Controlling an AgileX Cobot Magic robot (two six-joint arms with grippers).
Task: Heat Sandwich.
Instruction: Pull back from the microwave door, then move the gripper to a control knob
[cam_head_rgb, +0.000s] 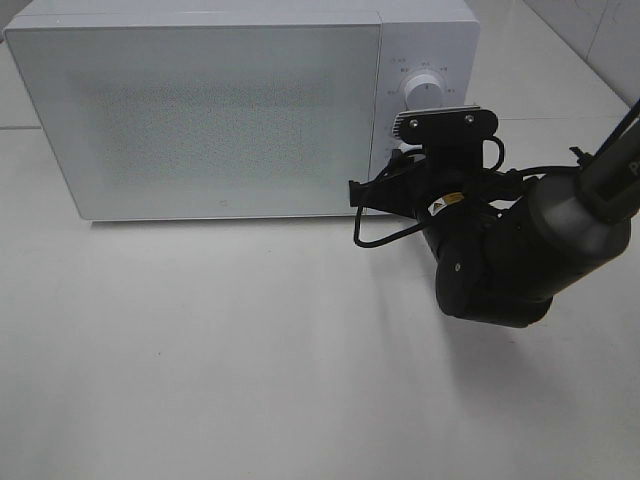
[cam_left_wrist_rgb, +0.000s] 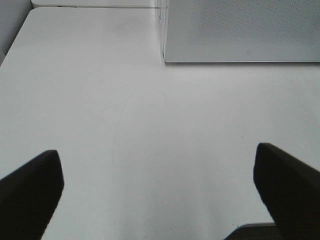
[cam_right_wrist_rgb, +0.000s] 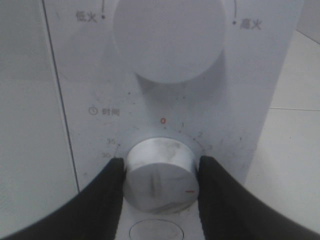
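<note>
The microwave (cam_head_rgb: 200, 110) stands closed on the table (cam_head_rgb: 200, 380). The right arm (cam_head_rgb: 500, 260) enters from 3 o'clock, ending at 6 o'clock of the dial (cam_head_rgb: 427, 88).

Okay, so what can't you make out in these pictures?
Sandwich: in no view; the microwave's closed door shows nothing inside.
Timer knob: exterior high view, hidden behind the right arm.
Left fingers: left wrist view, cut off by the frame's edge.
Dial numbers: right wrist view, partly blurred.

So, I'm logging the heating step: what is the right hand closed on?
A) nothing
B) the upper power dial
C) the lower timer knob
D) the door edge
C: in the right wrist view the right hand grips the silver timer knob from both sides, and the power dial is untouched.
</note>
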